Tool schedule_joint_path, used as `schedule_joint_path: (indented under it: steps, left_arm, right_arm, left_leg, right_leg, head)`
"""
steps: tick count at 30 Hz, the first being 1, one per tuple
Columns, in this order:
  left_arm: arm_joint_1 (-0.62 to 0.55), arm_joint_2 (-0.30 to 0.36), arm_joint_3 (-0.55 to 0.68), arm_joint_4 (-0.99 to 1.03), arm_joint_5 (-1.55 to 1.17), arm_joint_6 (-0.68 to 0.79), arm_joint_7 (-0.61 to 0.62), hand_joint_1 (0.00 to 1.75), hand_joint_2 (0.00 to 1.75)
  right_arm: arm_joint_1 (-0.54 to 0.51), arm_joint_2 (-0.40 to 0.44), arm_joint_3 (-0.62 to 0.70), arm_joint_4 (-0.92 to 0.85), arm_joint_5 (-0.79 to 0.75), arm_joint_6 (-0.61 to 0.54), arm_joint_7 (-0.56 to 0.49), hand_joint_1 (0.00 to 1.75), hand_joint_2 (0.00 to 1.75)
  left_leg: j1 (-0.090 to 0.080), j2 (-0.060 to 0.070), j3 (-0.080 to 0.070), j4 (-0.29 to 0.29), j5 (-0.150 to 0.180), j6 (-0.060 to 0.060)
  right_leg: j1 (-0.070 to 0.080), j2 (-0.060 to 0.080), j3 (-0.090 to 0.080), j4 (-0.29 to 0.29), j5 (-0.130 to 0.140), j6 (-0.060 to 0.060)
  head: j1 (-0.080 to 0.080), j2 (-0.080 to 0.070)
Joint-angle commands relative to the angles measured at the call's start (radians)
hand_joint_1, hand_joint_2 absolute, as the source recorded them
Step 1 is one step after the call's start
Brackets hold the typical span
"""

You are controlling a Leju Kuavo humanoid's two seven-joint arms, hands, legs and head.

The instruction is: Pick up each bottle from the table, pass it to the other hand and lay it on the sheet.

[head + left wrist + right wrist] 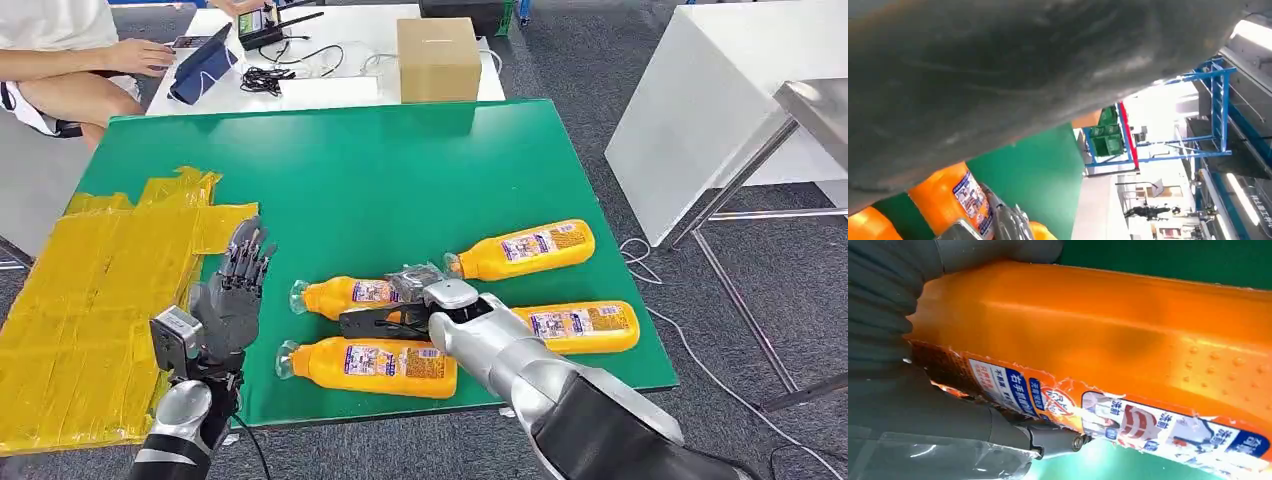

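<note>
Bottle (352, 295) pinched by right hand (420, 300), not yet lifted. Left hand (235, 290) raised, fingers spread, empty. Next: lift, pass left, lay on sheet (90, 300).

R hand (425, 305) hides middle bottle (345, 295) base — person (60, 60) cut off.

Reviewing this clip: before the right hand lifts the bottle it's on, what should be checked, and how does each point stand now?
1. Right hand on the middle bottle: ok; the wrist view shows fingers against it.
2. Grasp fully closed: cannot tell.
3. Left hand free to receive: ok, raised, fingers apart, holding nothing.
4. Yellow sheet has bare room: ok.
5. Neighbouring front bottle clear of the lift: cannot tell, it lies close.
</note>
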Motion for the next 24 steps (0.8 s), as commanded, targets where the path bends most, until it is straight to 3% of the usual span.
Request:
schedule_joint_path:
  steps: [1, 13, 17, 20, 22, 23, 24]
  left_arm:
    - [-0.045, 0.0, 0.003, 0.072, 0.001, 0.0, 0.002, 0.0, 0.0]
    - [-0.044, 0.0, 0.001, 0.072, 0.002, 0.002, 0.002, 0.0, 0.0]
    - [-0.039, -0.005, 0.004, 0.053, 0.002, 0.007, 0.003, 0.0, 0.0]
    - [-0.013, -0.007, 0.003, 0.006, -0.003, 0.023, 0.027, 0.0, 0.0]
    - [-0.008, -0.007, 0.001, -0.001, -0.003, 0.024, 0.029, 0.0, 0.0]
    - [0.019, 0.007, -0.018, -0.032, -0.019, 0.065, 0.057, 0.0, 0.0]
    - [0.033, 0.014, -0.027, -0.051, -0.019, 0.075, 0.06, 0.0, 0.0]
  right_arm:
    - [-0.031, -0.011, -0.006, 0.072, 0.001, 0.009, 0.004, 1.69, 1.75]
    - [-0.03, -0.015, -0.026, 0.072, -0.002, -0.022, 0.021, 1.75, 1.75]
    - [-0.029, -0.016, -0.069, 0.051, 0.012, -0.2, 0.075, 1.75, 1.75]
    - [-0.023, -0.033, -0.13, 0.001, 0.025, -0.485, 0.059, 1.75, 1.75]
    - [-0.026, -0.037, -0.137, -0.002, 0.027, -0.479, 0.054, 1.75, 1.75]
    - [0.091, -0.044, -0.445, -0.22, -0.292, -0.774, -0.377, 1.75, 1.75]
    - [0.142, -0.065, -0.479, -0.342, -0.32, -0.75, -0.391, 1.75, 1.75]
  left_leg:
    - [-0.001, -0.002, 0.003, -0.001, -0.001, 0.0]
    - [0.0, -0.002, 0.004, -0.001, -0.001, 0.0]
    - [0.0, -0.001, 0.004, 0.0, -0.001, 0.0]
    - [-0.001, -0.001, 0.003, 0.0, -0.001, 0.0]
    - [0.0, 0.0, 0.001, 0.0, -0.001, 0.0]
    - [-0.001, 0.001, 0.003, 0.001, -0.002, 0.0]
    - [0.0, 0.001, 0.003, -0.001, -0.001, 0.0]
  right_leg:
    - [-0.001, -0.003, 0.003, 0.0, -0.001, 0.001]
    - [0.0, -0.003, 0.004, 0.0, -0.002, 0.001]
    - [0.0, -0.002, 0.005, 0.0, -0.002, 0.001]
    - [0.0, -0.002, 0.003, 0.0, -0.002, 0.001]
    - [0.0, -0.001, 0.001, 0.0, -0.001, 0.001]
    - [-0.001, 0.0, 0.003, 0.001, -0.002, 0.001]
    - [0.0, 0.0, 0.003, -0.001, -0.001, 0.001]
  head:
    - [0.0, 0.0]
    - [0.0, 0.0]
    - [0.0, 0.0]
    - [0.0, 0.0]
    - [0.0, 0.0]
    - [0.0, 0.0]
    - [0.0, 0.0]
